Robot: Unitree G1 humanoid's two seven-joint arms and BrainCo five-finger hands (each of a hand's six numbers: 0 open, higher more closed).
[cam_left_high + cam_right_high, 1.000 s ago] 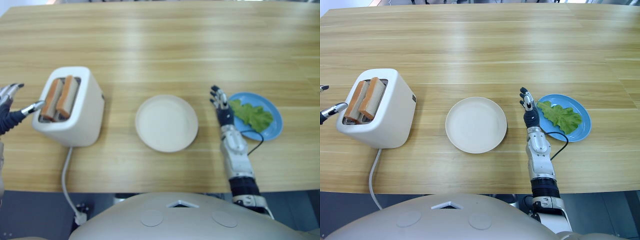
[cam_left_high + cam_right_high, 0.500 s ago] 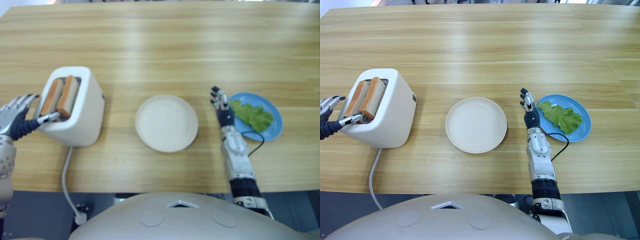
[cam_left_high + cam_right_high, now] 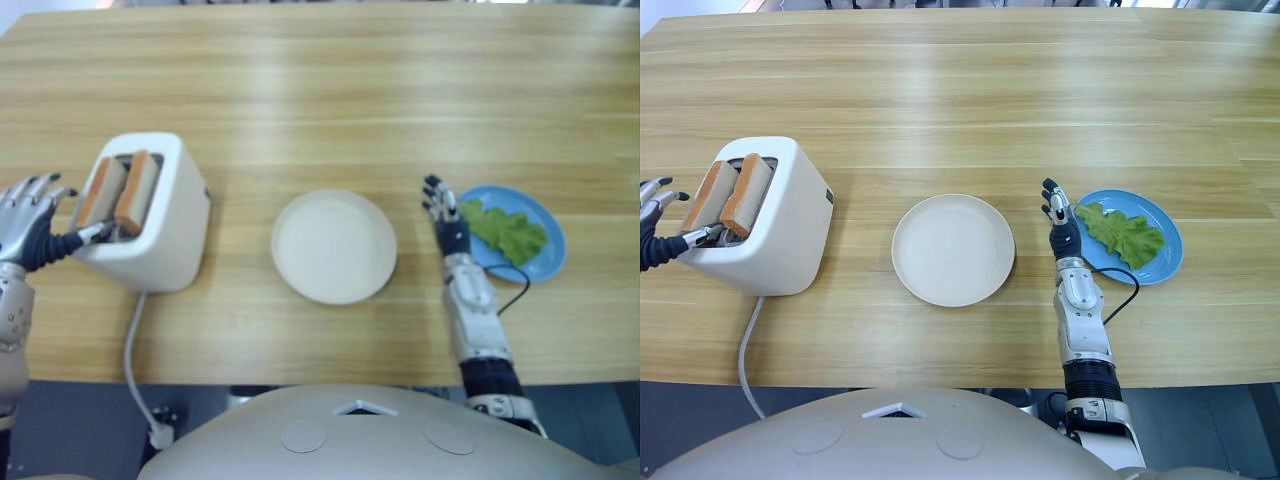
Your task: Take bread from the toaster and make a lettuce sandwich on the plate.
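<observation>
two slices of golden-brown toasted bread [image 3: 120, 192] stand on edge, side by side, in the slots of the white boxy toaster [image 3: 168, 245] at the left of the pale wooden tabletop [image 3: 320, 90], their tops poking up above the slots. the crusts look a darker orange, the faces a lighter tan. i'd reckon they are light, dry and fairly stiff, but crumbly: squeeze hard and they'd crack or shed crumbs. the best hold looks to be a gentle pinch across the flat faces of one slice's exposed upper part, then a straight lift so it doesn't snag in the slot. the left hand [image 3: 30, 222] sits just beside the toaster's outer side, fingers spread and holding nothing, one fingertip at the toaster's top edge near the closer slice. the round cream plate [image 3: 333, 250] sits in the middle, between the toaster and the small blue plate [image 3: 553, 250]. on that blue plate lies a crinkly green lettuce leaf [image 3: 505, 232]; soft, floppy and easily torn, i'd guess. the right hand [image 3: 446, 218] hovers above the table, fingers spread, grasping nothing, just beside the blue plate.
</observation>
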